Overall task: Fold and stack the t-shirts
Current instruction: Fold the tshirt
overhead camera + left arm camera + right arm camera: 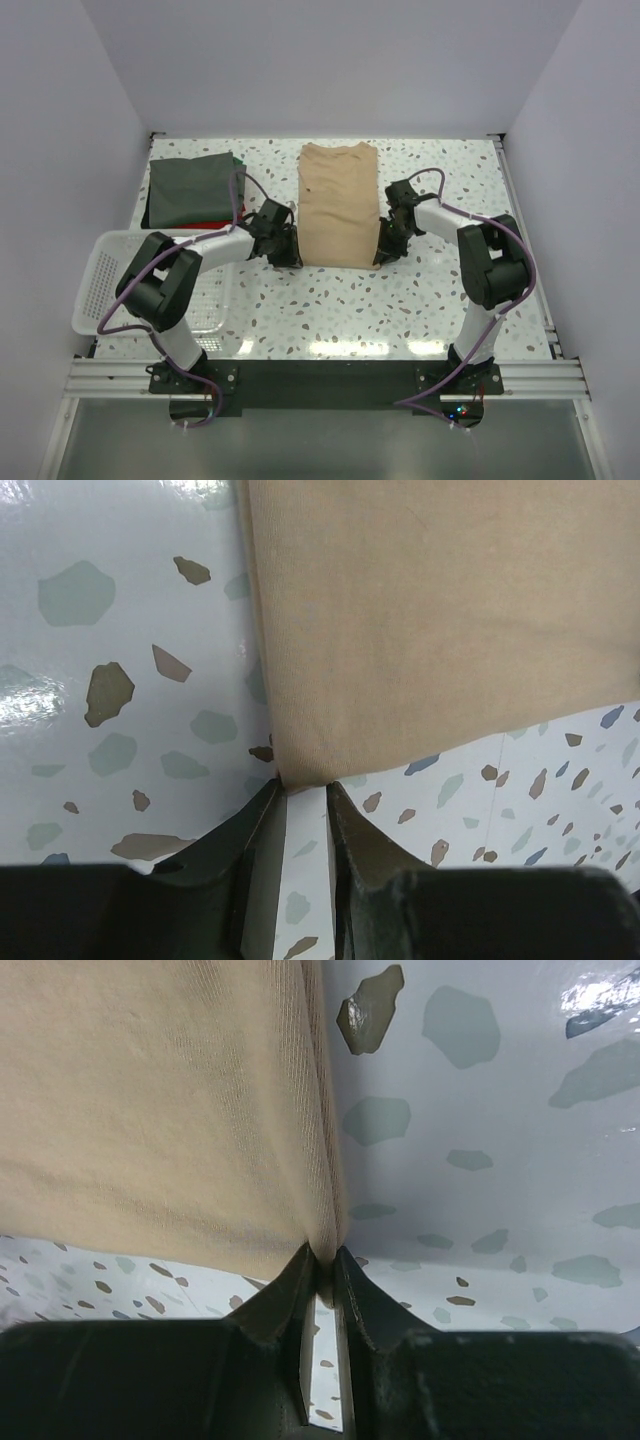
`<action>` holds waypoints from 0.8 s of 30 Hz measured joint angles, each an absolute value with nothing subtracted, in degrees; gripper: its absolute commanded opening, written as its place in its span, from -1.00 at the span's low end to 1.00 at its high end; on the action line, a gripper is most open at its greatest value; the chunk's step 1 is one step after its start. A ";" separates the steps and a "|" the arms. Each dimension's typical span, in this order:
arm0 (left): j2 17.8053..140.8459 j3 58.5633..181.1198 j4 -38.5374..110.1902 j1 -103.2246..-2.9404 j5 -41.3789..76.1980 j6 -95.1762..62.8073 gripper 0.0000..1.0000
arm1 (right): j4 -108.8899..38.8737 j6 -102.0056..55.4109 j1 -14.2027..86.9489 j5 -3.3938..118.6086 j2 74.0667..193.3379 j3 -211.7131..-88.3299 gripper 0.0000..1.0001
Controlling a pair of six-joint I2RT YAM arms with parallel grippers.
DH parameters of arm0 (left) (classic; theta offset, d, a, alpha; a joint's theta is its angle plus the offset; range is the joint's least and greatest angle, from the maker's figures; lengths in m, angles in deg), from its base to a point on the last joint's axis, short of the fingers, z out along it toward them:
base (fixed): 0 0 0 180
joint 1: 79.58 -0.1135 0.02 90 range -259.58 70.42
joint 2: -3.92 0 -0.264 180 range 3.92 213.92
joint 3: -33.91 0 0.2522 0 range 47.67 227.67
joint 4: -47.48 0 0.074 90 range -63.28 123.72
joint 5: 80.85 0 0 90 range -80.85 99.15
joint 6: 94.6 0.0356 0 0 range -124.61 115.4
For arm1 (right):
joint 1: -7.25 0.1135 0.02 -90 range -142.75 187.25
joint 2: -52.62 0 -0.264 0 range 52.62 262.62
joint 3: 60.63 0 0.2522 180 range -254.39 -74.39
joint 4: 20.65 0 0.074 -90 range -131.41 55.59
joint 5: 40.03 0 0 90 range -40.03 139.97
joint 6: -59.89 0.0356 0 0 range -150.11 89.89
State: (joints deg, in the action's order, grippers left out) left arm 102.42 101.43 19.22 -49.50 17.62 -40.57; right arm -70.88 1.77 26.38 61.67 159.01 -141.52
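Observation:
A tan t-shirt [338,205] lies folded into a long strip at the middle of the table. My left gripper [290,252] is at its near left corner. In the left wrist view the jaws of that gripper [303,785] stand a little apart, and the corner of the tan t-shirt [400,630] just reaches in between the tips. My right gripper [382,250] is at the near right corner. In the right wrist view it [326,1252] is shut on the edge of the tan t-shirt [150,1110]. A folded dark grey-green t-shirt [192,188] lies at the back left on a red one [207,224], which shows only as a thin edge.
A white mesh basket [105,268] stands at the left, partly over the table's edge, beside the left arm. White walls close the table in on three sides. Speckled tabletop [340,305] shows between the tan t-shirt and the arm bases.

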 measured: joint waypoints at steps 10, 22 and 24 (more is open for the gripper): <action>103.42 102.04 19.83 -49.39 16.24 -40.26 -1.00 | -71.12 1.24 26.47 61.71 158.73 -141.54 -1.00; 102.00 101.30 18.91 -49.06 14.45 -39.43 -1.00 | -74.09 0.15 26.62 61.04 156.45 -141.54 -1.00; 100.32 99.79 18.67 -49.04 14.84 -39.46 -1.00 | -74.90 -0.16 26.71 61.02 155.97 -141.74 -1.00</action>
State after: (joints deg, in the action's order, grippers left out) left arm 100.32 99.79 18.67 -49.04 14.84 -39.46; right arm -74.90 -0.16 26.71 61.02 155.97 -141.74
